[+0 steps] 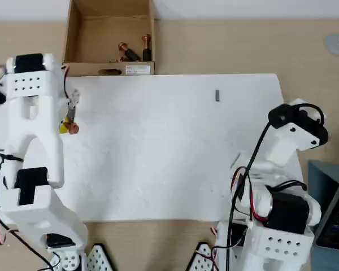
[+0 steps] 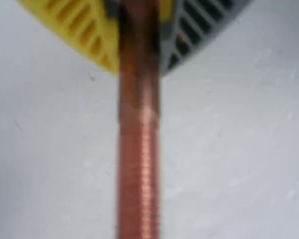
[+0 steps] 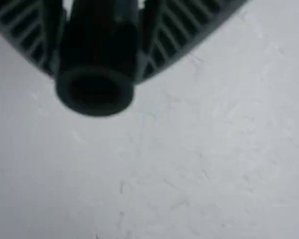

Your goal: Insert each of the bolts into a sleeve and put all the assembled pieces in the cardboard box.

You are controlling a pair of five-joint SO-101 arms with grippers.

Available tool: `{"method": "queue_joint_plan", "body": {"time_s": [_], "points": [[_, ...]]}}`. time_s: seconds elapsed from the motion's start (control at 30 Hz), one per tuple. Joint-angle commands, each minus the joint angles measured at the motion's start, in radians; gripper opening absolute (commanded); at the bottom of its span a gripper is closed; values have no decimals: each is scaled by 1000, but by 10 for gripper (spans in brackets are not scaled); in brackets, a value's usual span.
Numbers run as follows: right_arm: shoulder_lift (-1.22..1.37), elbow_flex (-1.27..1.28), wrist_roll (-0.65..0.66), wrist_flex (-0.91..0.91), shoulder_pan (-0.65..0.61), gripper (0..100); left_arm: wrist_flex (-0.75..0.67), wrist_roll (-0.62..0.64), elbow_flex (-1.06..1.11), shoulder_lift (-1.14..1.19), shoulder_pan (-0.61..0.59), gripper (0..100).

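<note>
Up at the far edge of the bench (image 1: 305, 51) sits the cardboard box (image 1: 73, 34), top open, its near wall right against the white mat (image 1: 158, 164). Inside it are at least three pieces, one mostly hidden by the near wall. Of the two in plain view, one lies at a slant and the other (image 1: 147, 48) just beside it, closer to upright in the picture. Both show copper heads and black sleeve bodies, and both are tucked toward the box's near right corner.

On the left side, the left end effector (image 1: 70, 116) hangs over the mat's left edge, below the box. It is clamped on a copper bolt (image 1: 73, 128). The left wrist view shows it up close: a yellow finger (image 2: 74, 25) and a grey finger (image 2: 199, 25) pinch the bolt (image 2: 139, 149), whose threaded shank runs out over the white mat.

On the right, the right arm (image 1: 288, 169) is folded over the mat's near right corner. In the right wrist view the right end effector (image 3: 97, 69) is closed around a black sleeve (image 3: 96, 50), with ribbed dark fingers (image 3: 189, 30) on either side and the sleeve's hollow mouth facing the camera, above bare mat.

A small dark grey piece (image 1: 217, 95) lies alone on the mat's far right area, well apart from both arms and too small to identify.
</note>
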Motion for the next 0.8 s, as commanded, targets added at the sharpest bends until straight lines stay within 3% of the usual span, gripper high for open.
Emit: {"method": "queue_joint_plan", "body": {"time_s": [0.0,0.33,0.6,0.77], "points": [[-8,-1,8,-21,8,9,3,132,11,-62,-20,2],[-8,-2,8,-18,10,9,-26,411,15,-62,-78,2],[-8,-2,8,-17,10,9,-52,373,43,-61,-127,13],[-8,-2,6,-17,10,9,-52,373,72,-62,-126,185]]}}
